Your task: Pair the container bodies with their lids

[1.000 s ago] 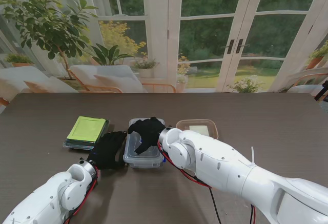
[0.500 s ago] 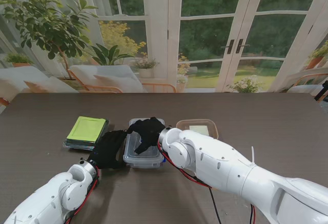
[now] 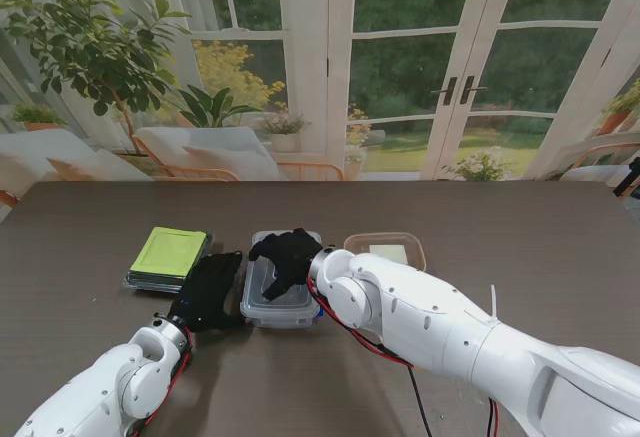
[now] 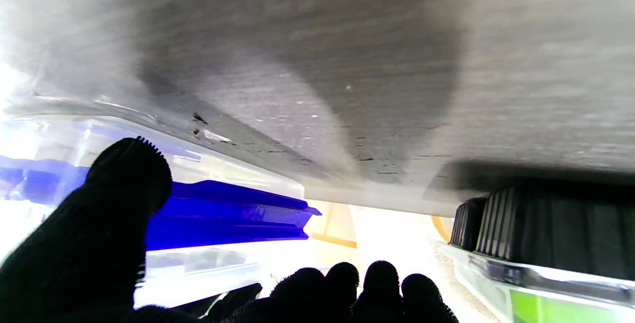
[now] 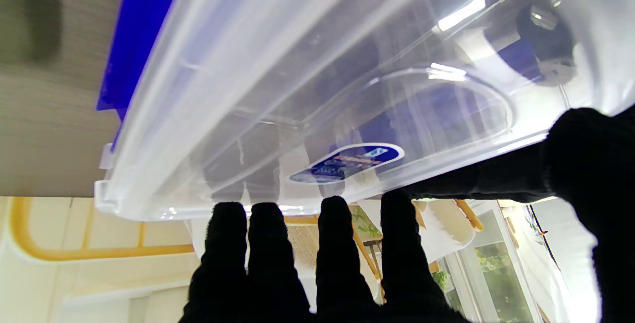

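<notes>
So the right hand (image 3: 287,255) lies flat on the clear box (image 3: 281,292) mid-bench, fingers spread across its lid, pressing rather than gripping. The left hand (image 3: 207,292) sits just beside the box's left wall, fingers loose, holding nothing. I'd push evenly at the edges and brace that wall so it doesn't skate. The right wrist view shows the blue latch (image 5: 130,40) and label; the stand view adds the green-lidded container (image 3: 168,257) and amber tray (image 3: 386,250).

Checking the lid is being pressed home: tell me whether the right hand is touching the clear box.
Touching. In the stand view the right hand lies flat on the clear box; the wrist view shows its fingers against the lid.
</notes>
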Controlling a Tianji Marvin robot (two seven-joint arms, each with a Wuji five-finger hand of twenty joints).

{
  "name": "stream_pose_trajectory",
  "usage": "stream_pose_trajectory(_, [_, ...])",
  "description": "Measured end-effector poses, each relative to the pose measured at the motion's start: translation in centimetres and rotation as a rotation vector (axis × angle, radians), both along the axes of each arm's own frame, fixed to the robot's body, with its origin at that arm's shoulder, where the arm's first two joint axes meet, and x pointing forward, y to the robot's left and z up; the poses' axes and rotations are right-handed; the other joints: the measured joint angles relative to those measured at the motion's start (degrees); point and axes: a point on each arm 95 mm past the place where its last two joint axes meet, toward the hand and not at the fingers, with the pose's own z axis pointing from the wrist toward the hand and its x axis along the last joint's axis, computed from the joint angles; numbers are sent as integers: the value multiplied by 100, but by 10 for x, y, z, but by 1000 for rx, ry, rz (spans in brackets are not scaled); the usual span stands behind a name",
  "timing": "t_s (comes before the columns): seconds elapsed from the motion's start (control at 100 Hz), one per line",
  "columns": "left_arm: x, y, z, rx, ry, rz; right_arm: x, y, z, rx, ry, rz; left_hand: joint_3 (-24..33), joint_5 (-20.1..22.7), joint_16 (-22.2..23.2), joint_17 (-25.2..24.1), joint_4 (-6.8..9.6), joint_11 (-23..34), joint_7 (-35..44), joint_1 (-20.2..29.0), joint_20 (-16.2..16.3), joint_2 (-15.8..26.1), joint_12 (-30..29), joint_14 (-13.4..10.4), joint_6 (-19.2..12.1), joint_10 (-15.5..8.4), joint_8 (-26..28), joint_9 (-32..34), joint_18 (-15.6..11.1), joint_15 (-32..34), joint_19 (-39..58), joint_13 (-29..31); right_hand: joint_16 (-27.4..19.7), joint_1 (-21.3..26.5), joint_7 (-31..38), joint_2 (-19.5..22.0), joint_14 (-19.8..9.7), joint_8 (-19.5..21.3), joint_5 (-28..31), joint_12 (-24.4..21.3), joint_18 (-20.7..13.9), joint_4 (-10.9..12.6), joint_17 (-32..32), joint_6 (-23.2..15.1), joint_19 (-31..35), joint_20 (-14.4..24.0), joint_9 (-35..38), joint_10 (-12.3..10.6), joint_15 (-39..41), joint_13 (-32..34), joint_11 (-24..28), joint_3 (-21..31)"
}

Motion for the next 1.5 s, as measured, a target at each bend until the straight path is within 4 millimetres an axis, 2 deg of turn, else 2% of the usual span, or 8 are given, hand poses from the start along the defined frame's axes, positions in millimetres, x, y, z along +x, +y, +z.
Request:
stream_pose_trajectory(0.34, [-4,7,4,14,-18,27,0,0,0,-1,3,1,-2,0,155,0,0,18,0,2,69,7,11,105,137,132,0,71,73,50,0,11,-1,0,0,0,0,0,0,0,0,0,-4,0,-15,0,0,0,-19,-1,0,0])
stream_pose_trajectory(1.5, [-8,13,7,-51,-92,79,0,-1,1,-6,15,6,-127,0,292,0,-6,27,0,-40,280,8,16,235,152,152,0,194,144,75,3,45,-88,0,-2,1,0,-4,-108,-29,0,0,-148,10,-22,0,-75,-2,-56,-75,-80,0])
